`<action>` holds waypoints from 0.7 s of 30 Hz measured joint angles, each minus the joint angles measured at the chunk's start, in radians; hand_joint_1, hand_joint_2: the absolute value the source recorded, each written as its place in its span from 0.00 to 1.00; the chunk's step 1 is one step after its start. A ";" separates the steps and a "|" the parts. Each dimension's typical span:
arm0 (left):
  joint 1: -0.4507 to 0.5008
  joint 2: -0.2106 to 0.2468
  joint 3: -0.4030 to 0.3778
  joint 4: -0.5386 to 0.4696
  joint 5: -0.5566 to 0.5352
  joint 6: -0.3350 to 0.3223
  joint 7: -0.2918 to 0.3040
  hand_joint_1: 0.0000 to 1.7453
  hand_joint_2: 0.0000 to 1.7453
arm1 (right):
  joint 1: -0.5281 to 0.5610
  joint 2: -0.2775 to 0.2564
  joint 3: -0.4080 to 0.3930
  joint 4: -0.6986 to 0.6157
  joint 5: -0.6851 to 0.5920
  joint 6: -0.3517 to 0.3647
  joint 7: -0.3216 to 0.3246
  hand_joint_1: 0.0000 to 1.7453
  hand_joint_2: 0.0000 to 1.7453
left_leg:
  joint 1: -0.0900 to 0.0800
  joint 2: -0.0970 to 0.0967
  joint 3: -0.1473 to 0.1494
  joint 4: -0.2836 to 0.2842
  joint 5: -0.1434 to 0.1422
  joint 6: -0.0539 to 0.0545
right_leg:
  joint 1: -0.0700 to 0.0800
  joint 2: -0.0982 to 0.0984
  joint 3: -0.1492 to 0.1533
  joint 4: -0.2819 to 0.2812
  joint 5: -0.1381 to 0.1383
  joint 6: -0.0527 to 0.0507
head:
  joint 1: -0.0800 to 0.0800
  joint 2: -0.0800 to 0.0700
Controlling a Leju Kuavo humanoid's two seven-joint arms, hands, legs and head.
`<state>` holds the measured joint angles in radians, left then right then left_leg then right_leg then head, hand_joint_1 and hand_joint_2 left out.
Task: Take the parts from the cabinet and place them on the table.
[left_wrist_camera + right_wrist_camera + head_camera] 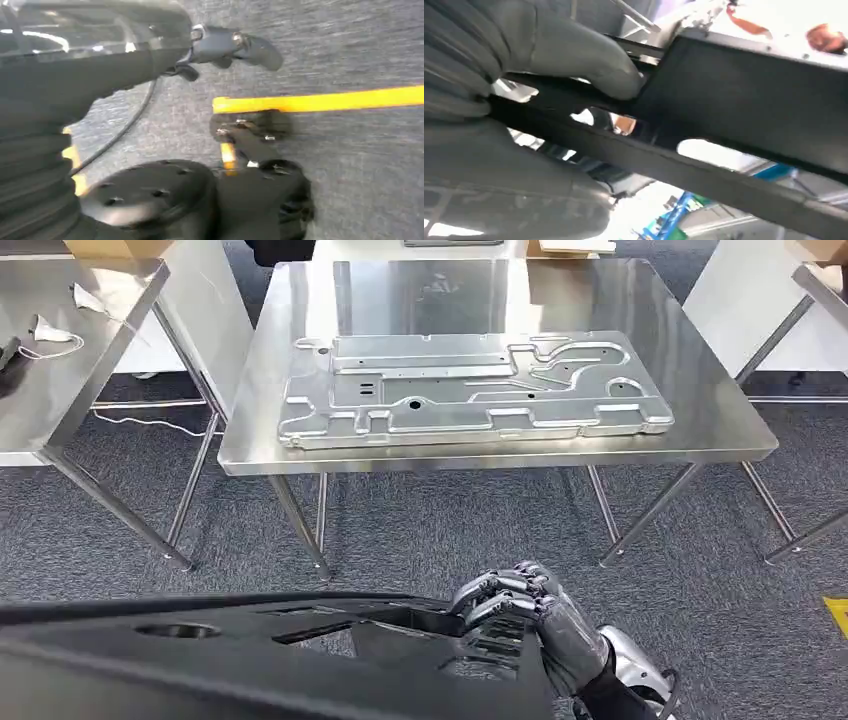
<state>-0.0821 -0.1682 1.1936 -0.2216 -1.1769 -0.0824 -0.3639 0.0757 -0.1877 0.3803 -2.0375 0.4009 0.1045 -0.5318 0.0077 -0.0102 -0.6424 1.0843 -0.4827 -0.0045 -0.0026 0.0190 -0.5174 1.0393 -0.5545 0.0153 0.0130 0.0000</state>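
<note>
A large black plastic panel [250,655] with cut-outs runs across the bottom of the head view, above the carpet. My right hand [525,620] grips its right end, fingers curled over the edge; the right wrist view shows the thumb [589,60] pressed on the black panel [744,95]. On the steel table [710,430] ahead lies a flat silver stamped metal panel [470,390]. In the left wrist view, dark fingers [235,45] of my left hand stick out past a glossy black surface [90,35]. Whether they hold it is unclear.
A second steel table [60,400] stands at the left with white cables on it. Grey carpet lies between me and the table legs [300,525]. Yellow floor tape [320,100] shows below my left arm, and another yellow floor mark [835,615] lies at the right.
</note>
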 joint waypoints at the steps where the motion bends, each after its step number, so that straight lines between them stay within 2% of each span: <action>1: 0.000 0.001 0.000 0.000 0.000 0.000 0.000 0.00 1.00 | 0.000 0.000 0.000 0.000 -0.003 0.000 -0.003 1.00 1.00 | -0.001 0.002 0.005 -0.003 -0.003 0.008 | 0.000 0.000 0.004 -0.003 0.002 0.004 | 0.000 0.000; 3: -0.004 0.003 0.000 -0.002 0.000 0.002 -0.002 0.00 1.00 | -0.005 0.000 0.000 0.000 -0.005 -0.001 -0.004 1.00 1.00 | 0.008 0.002 0.029 -0.018 -0.005 0.016 | 0.000 -0.005 -0.004 0.024 -0.001 0.011 | 0.000 0.000; 4: -0.006 0.005 0.000 -0.002 0.000 0.002 -0.003 0.00 1.00 | -0.012 0.000 0.001 0.000 -0.007 -0.001 -0.006 1.00 1.00 | 0.010 0.003 0.037 -0.023 -0.008 0.021 | -0.002 -0.006 -0.035 0.077 -0.015 0.015 | 0.000 0.000; 5: -0.007 0.005 0.000 -0.002 0.000 0.002 -0.003 0.00 1.00 | -0.014 0.000 0.001 0.001 -0.009 -0.001 -0.007 1.00 1.00 | 0.011 0.005 0.042 -0.024 -0.013 0.024 | -0.005 -0.006 -0.078 0.144 -0.038 0.018 | 0.000 0.000; 7: -0.007 0.005 0.000 -0.003 0.000 0.002 -0.004 0.00 1.00 | -0.014 0.000 0.001 0.004 -0.010 -0.001 -0.007 1.00 1.00 | 0.011 0.008 0.053 -0.024 -0.025 0.024 | -0.009 -0.007 -0.169 0.264 -0.083 0.022 | 0.000 0.000; 8: -0.006 0.005 0.001 -0.003 0.000 0.002 -0.004 0.00 1.00 | -0.014 0.000 0.001 0.007 -0.012 -0.001 -0.008 1.00 1.00 | 0.011 0.008 0.061 -0.024 -0.033 0.023 | -0.010 -0.007 -0.195 0.278 -0.077 0.022 | 0.000 0.000; 9: -0.006 0.005 0.001 -0.003 0.000 0.003 -0.005 0.00 1.00 | -0.014 0.000 0.001 0.008 -0.014 -0.001 -0.012 1.00 1.00 | 0.011 0.008 0.072 -0.024 -0.041 0.023 | -0.010 -0.007 -0.196 0.249 -0.044 0.024 | 0.000 0.000; 10: -0.007 0.005 0.001 -0.003 0.000 0.003 -0.006 0.00 1.00 | -0.015 0.000 0.001 0.008 -0.014 -0.001 -0.015 1.00 1.00 | 0.012 0.008 0.085 -0.024 -0.050 0.021 | -0.010 -0.008 -0.181 0.188 0.007 0.024 | 0.000 0.000; 11: -0.007 0.006 0.001 -0.003 0.000 0.003 -0.009 0.00 1.00 | -0.015 0.000 0.001 0.008 -0.014 -0.001 -0.018 1.00 1.00 | 0.012 0.008 0.100 -0.024 -0.059 0.017 | -0.010 -0.011 -0.153 0.102 0.074 0.022 | 0.000 0.000; 12: -0.007 0.005 0.001 -0.003 0.000 0.003 -0.011 0.00 1.00 | -0.016 0.000 0.001 0.008 -0.014 -0.001 -0.019 1.00 1.00 | 0.012 0.010 0.109 -0.026 -0.068 0.013 | -0.008 -0.023 -0.133 0.026 0.129 0.019 | 0.000 0.000; 13: -0.008 0.006 0.001 -0.003 0.000 0.003 -0.013 0.00 1.00 | -0.018 0.000 0.000 0.011 -0.014 -0.001 -0.021 1.00 1.00 | 0.010 0.011 0.115 -0.028 -0.072 0.008 | -0.001 -0.031 -0.137 0.028 0.100 0.018 | 0.000 0.000; 14: -0.009 0.008 0.001 -0.004 0.000 0.003 -0.014 0.00 1.00 | -0.020 0.001 0.000 0.011 -0.014 -0.001 -0.024 1.00 1.00 | 0.009 0.013 0.112 -0.031 -0.075 0.001 | 0.006 -0.030 -0.133 0.011 0.085 0.011 | 0.002 0.000; 15: -0.009 0.009 0.001 -0.005 0.000 0.006 -0.014 0.00 1.00 | -0.019 0.001 -0.002 0.011 -0.014 -0.002 -0.025 1.00 1.00 | 0.008 0.016 0.118 -0.038 -0.080 -0.006 | 0.008 -0.027 -0.130 0.010 0.104 0.004 | 0.002 0.000; 16: -0.007 0.010 0.001 -0.005 0.000 0.006 -0.015 0.00 1.00 | -0.020 0.001 -0.003 0.012 -0.014 -0.003 -0.026 1.00 1.00 | 0.007 0.017 0.129 -0.032 -0.074 -0.014 | 0.007 -0.025 -0.126 0.004 0.097 -0.005 | 0.002 0.000; 18: -0.011 0.014 0.001 -0.006 0.002 0.006 -0.017 0.00 1.00 | -0.020 0.002 -0.003 0.012 -0.014 -0.005 -0.027 1.00 1.00 | 0.010 0.017 0.136 -0.015 -0.083 -0.019 | -0.003 -0.019 -0.096 -0.007 0.092 -0.014 | 0.002 0.000; 19: -0.013 0.015 0.001 -0.006 0.004 0.006 -0.019 0.00 1.00 | -0.023 0.002 -0.003 0.012 -0.014 -0.006 -0.028 1.00 1.00 | 0.008 0.016 0.117 0.029 -0.096 -0.019 | -0.003 -0.019 -0.086 -0.009 0.086 -0.024 | 0.002 0.000; 21: -0.013 0.016 0.002 -0.006 0.007 0.006 -0.019 0.00 1.00 | -0.025 0.004 -0.005 0.013 -0.014 -0.007 -0.028 1.00 1.00 | 0.008 0.015 0.032 0.175 -0.157 -0.020 | -0.001 -0.019 -0.073 -0.008 0.073 -0.033 | 0.001 0.000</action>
<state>-0.0955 -0.1518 1.1951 -0.2281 -1.1700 -0.0763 -0.3834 0.0511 -0.1835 0.3754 -2.0245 0.3864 0.0973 -0.5596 0.0152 0.0046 -0.6106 1.2597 -0.6401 -0.0243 -0.0035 0.0005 -0.5903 1.0309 -0.4811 -0.0180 0.0137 0.0000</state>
